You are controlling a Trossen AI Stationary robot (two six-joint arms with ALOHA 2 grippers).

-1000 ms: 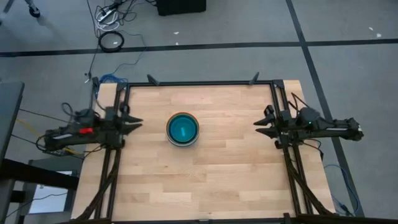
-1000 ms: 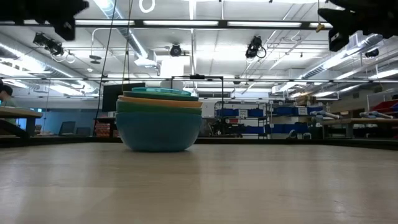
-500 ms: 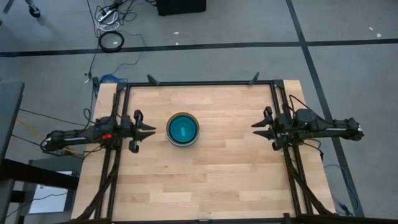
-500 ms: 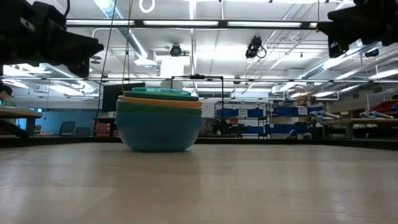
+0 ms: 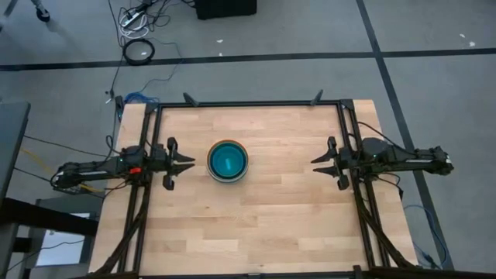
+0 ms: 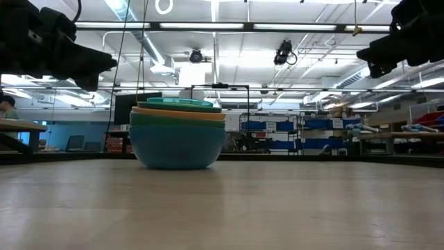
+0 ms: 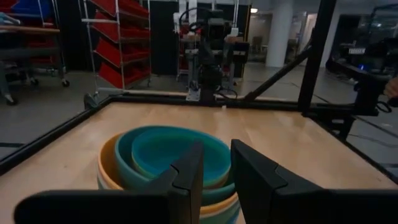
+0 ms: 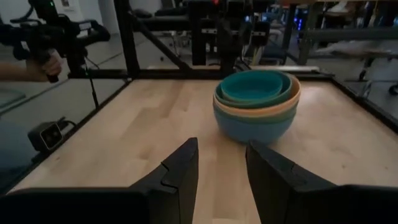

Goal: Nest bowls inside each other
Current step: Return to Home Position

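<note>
The bowls (image 5: 228,160) stand as one nested stack a little left of the table's middle. A light blue bowl (image 6: 176,147) rests on its base on the wood, with green, orange and teal bowls (image 8: 255,87) inside it. My left gripper (image 5: 191,163) hovers level just left of the stack, open, with nothing between its fingers (image 7: 189,177). My right gripper (image 5: 313,162) hovers open well to the right of the stack, pointing at it, with bare wood between it and the bowls.
A black frame (image 5: 248,102) runs along the table's far, left and right edges. Bare wood (image 5: 256,225) lies around the stack. Beyond the table, a person's hand (image 8: 48,62) holds a dark device.
My left gripper has come down and moved toward the bowls, ending level beside the stack. My right gripper has sunk a little and rolled and tipped its fingers slightly downward. The bowls have stayed still.
</note>
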